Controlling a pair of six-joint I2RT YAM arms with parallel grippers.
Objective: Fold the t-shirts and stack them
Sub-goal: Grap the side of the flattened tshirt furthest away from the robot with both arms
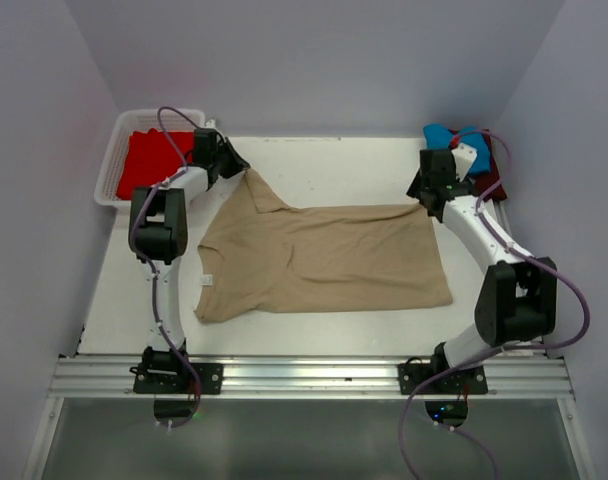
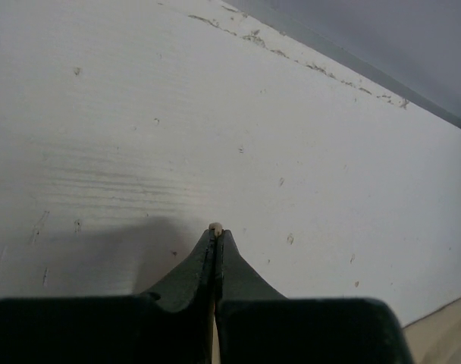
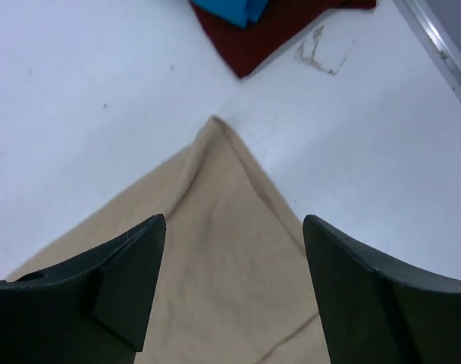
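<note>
Tan t-shirt (image 1: 324, 265) is spread flat on the table (image 1: 334, 160), just right of the white basket (image 1: 112, 175), with its long axis running away from the basket. The shirt's corner nearest the basket is pinched in the left gripper (image 2: 215, 231), whose jaws are pressed together on a sliver of tan cloth. The far-edge corner farthest from the basket lies directly beneath the right gripper (image 3: 234, 221), whose jaws are spread wide and hold nothing. That corner is judged the next grasp, the right arm being nearer.
</note>
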